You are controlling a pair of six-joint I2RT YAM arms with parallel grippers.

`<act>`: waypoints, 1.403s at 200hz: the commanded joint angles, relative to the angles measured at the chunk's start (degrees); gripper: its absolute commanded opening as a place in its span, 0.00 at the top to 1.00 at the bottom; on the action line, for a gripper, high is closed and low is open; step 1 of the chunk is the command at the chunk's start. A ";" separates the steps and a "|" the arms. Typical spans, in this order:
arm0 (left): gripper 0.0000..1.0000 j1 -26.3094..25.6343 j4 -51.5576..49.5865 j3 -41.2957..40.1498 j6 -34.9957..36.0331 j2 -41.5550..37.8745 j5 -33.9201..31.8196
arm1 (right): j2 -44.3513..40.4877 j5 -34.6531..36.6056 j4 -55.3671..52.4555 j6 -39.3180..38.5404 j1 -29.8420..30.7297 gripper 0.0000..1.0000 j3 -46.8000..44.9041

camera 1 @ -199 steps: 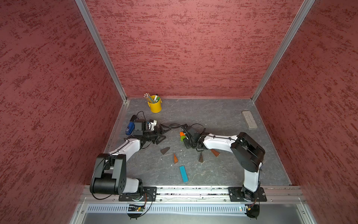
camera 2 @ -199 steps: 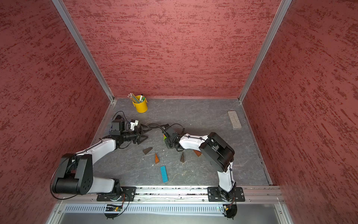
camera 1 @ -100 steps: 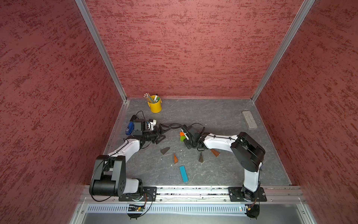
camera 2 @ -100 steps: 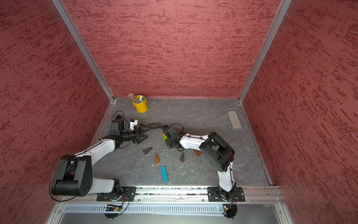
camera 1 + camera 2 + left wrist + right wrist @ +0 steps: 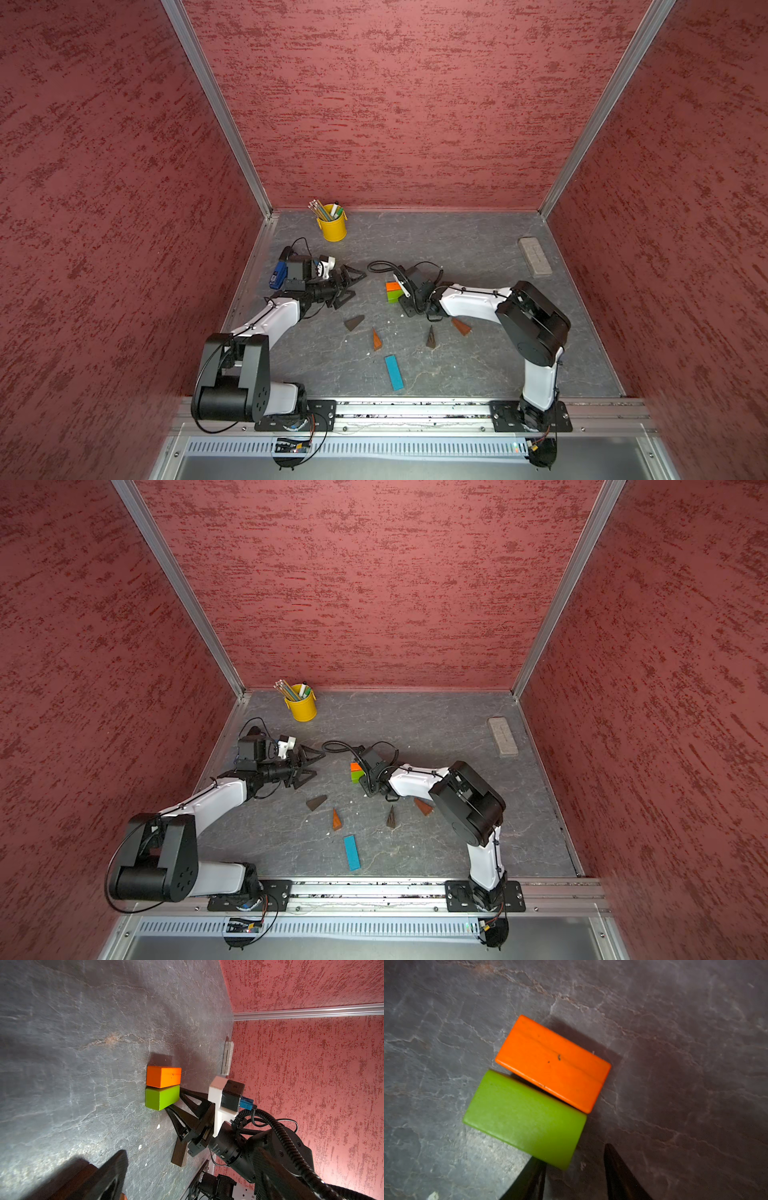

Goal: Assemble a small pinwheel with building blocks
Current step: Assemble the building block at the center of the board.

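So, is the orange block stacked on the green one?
No, the orange block lies beside the green block, both on the table.

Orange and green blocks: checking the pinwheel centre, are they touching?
Touching. The right wrist view shows the orange block lying against the green block, no floor visible between.

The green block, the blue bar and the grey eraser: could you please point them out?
green block (image 5: pixel 525 1118): right wrist view, middle of its top face.
blue bar (image 5: pixel 393 372): in a top view, middle of its flat face.
grey eraser (image 5: pixel 502 737): in a top view, centre of its top.
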 commanded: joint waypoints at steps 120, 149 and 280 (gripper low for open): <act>0.04 0.58 -1.11 0.21 1.97 -1.95 0.45 | -0.81 -3.63 3.60 2.97 -0.24 0.49 -0.04; 0.04 0.55 -1.29 0.30 2.11 -2.03 0.39 | -0.51 -3.37 3.71 3.21 -0.28 0.49 0.13; 0.04 0.55 -1.55 0.05 2.73 -2.01 0.39 | 0.49 -3.39 4.25 5.29 -0.23 0.49 1.32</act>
